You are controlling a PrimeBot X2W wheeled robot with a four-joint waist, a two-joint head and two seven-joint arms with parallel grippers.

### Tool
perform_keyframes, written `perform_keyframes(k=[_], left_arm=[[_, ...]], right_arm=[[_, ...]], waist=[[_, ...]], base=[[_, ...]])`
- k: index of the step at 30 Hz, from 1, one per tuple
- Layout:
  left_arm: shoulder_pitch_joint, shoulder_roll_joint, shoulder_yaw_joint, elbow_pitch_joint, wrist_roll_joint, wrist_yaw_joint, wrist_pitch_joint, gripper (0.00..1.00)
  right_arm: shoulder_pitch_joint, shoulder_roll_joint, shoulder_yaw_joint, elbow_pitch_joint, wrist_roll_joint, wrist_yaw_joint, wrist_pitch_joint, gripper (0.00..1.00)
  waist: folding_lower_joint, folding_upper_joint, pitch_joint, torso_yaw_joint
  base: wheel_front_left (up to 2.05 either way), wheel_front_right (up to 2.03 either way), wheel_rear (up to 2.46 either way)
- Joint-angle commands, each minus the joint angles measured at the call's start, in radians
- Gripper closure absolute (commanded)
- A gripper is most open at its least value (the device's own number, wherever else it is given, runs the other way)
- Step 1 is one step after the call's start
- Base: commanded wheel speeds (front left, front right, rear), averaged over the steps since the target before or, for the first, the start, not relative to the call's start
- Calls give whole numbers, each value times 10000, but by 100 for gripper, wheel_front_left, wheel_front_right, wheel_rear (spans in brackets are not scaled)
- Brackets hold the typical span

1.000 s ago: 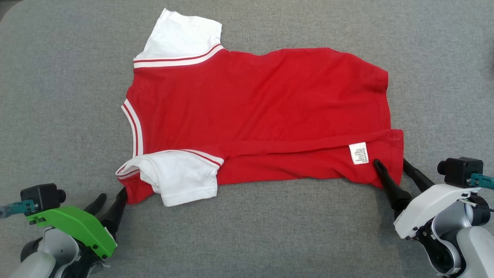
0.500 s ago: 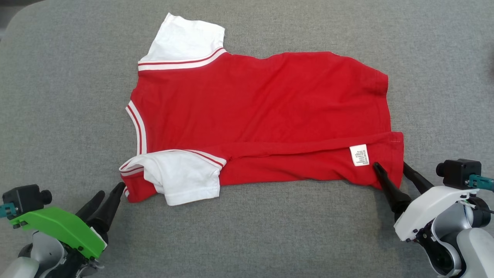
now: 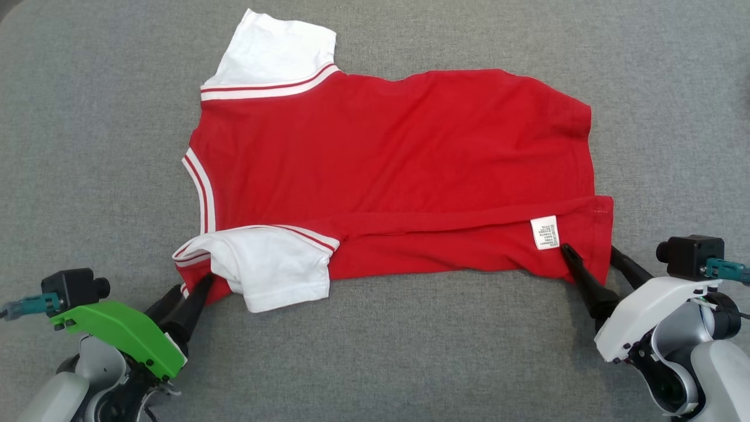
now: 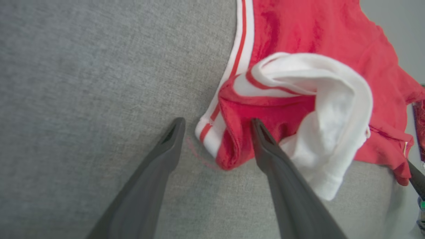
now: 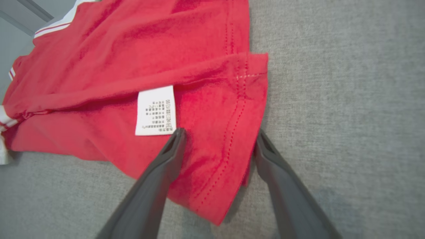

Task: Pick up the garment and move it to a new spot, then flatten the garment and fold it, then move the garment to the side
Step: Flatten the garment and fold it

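**Both arms reached low to the near edge of a red fabric T-shirt with white sleeves (image 3: 387, 152), jaws open at its two corners.**

The T-shirt lay spread on the grey fabric-covered worktop (image 3: 410, 357), its near long edge folded over. The green-shelled left arm (image 3: 117, 337) angled in at the collar end. Its jaws were parted, one tip on the red fold by the crumpled near white sleeve (image 3: 275, 269), the other on the worktop beside the striped trim. The white-shelled right arm (image 3: 650, 310) straddled the hem corner with jaws apart, gripping nothing. One tip rested just below a small white care label (image 3: 545, 232), whose print was too small to read.
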Motion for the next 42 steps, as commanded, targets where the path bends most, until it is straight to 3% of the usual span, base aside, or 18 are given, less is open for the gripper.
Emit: perform_keyframes(k=[1, 2, 3, 4, 5, 6, 7, 8, 9, 10, 17, 19, 24, 29, 36, 42], left_arm=[[-207, -169, -60, 189, -20, -146, 48, 0], [-281, -244, -74, 325, -57, -180, 62, 0], [-343, -296, -112, 427, -60, -243, 107, 15], [-403, -343, -148, 532, -66, -298, 143, 53], [-463, -379, -170, 645, -72, -353, 156, 80], [-522, -404, -195, 728, -91, -422, 213, 100], [-563, -414, -223, 798, -114, -508, 261, 100], [-605, -428, -237, 867, -142, -589, 305, 100], [-653, -427, -233, 916, -196, -682, 349, 100], [-693, -413, -215, 959, -247, -752, 405, 100], [-626, -47, -29, 1008, -837, -1281, 998, 100], [-433, 255, 41, 759, -1075, -1432, 1292, 100], [128, 808, 123, 5, -1340, -1467, 1644, 100], [943, 1162, 141, -1032, -1732, -1349, 1845, 100], [1982, 1475, 235, -2270, -1937, -1054, 1696, 100], [1667, 1181, 244, -2029, -1902, -757, 1572, 100]], right_arm=[[-35, 14, 122, 115, -48, 0, 190, 0], [-22, 35, 227, 208, 11, 0, 334, 0], [-26, 39, 357, 283, 67, 3, 467, 0], [-41, 30, 436, 379, 77, 3, 545, 0], [-86, 40, 485, 499, 91, 3, 643, 0], [-168, 71, 529, 628, 159, 2, 732, 0], [-239, 137, 563, 719, 243, 2, 788, 8], [-310, 183, 605, 780, 359, 3, 863, 53], [-394, 195, 689, 813, 476, 6, 936, 84], [-460, 208, 727, 826, 594, 16, 980, 100], [-1059, -296, 765, 608, 1970, 13, 1866, 100], [-1194, -811, 582, 309, 2907, 2, 2628, 100], [-877, -1636, -103, -143, 3782, 2, 3647, 100], [-77, -1943, -975, -679, 4445, 0, 4685, 100], [1317, -1701, -2215, -1665, 4457, 0, 5644, 100], [1227, -1161, -2159, -1803, 3524, 2, 5636, 100]], waist=[[0, 0, 86, -45], [0, 0, 108, -52], [0, 0, 128, -59], [0, 0, 141, -63], [0, 0, 153, -62], [0, 0, 159, -57], [0, 0, 151, -46], [0, 0, 142, -26], [0, 0, 131, -4], [0, 0, 120, 17], [0, 0, -34, 17], [0, 0, -158, -1], [0, 0, -332, -11], [0, 0, -475, 29], [0, 0, -454, 101], [0, 0, -345, 96]], base=[[0, 0, 0], [0, 0, 0], [0, 0, 0], [0, 0, 0], [0, 0, 0], [0, 0, 0], [0, 0, 0], [0, 0, 0], [0, 0, 0], [0, 0, 0], [0, 0, 0], [0, 0, 0], [0, 0, 0], [0, 0, 0], [0, 0, 0], [0, 0, 0]])
